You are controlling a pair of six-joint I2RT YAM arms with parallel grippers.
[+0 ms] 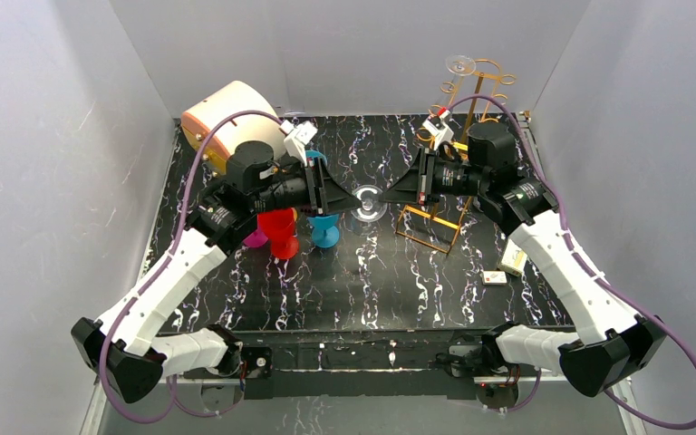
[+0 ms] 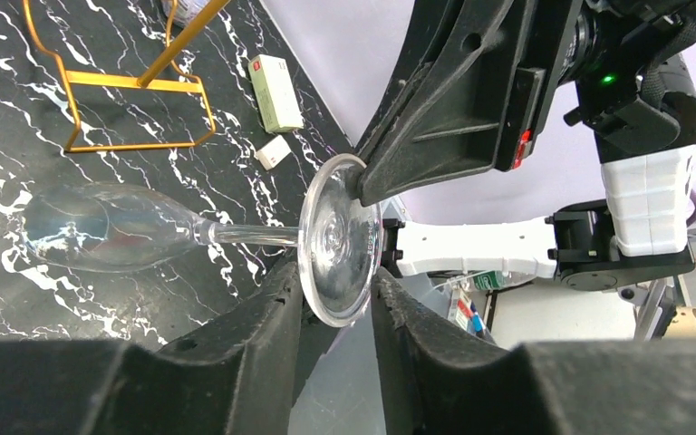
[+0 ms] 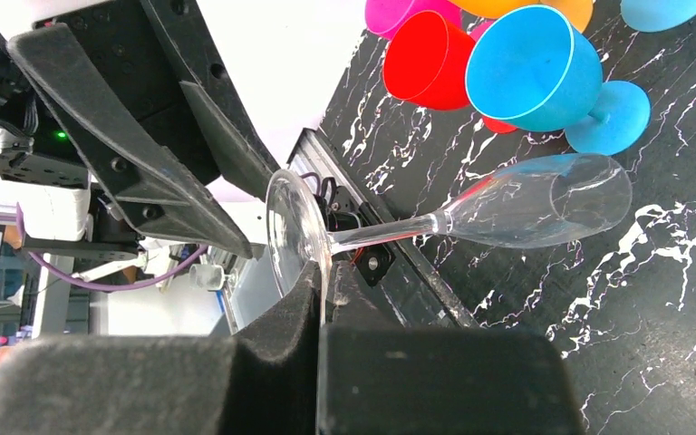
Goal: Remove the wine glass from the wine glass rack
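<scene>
Right wrist view: wine glass (image 3: 526, 201) is held upside down, its foot rim clamped edge-on in the right gripper (image 3: 319, 299), off the wine glass rack (image 1: 430, 234) and above the table (image 1: 399, 290). Left gripper (image 2: 335, 279) straddles the foot; it is not yet gripping. The glass is judged thin, light, slick and brittle. Stem or foot is favoured for holding, and the bowl is best avoided.

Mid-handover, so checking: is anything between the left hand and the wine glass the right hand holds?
Nothing visible. The round foot of the clear wine glass sits between the fingers of the left hand; the right hand pinches the foot's rim.
</scene>
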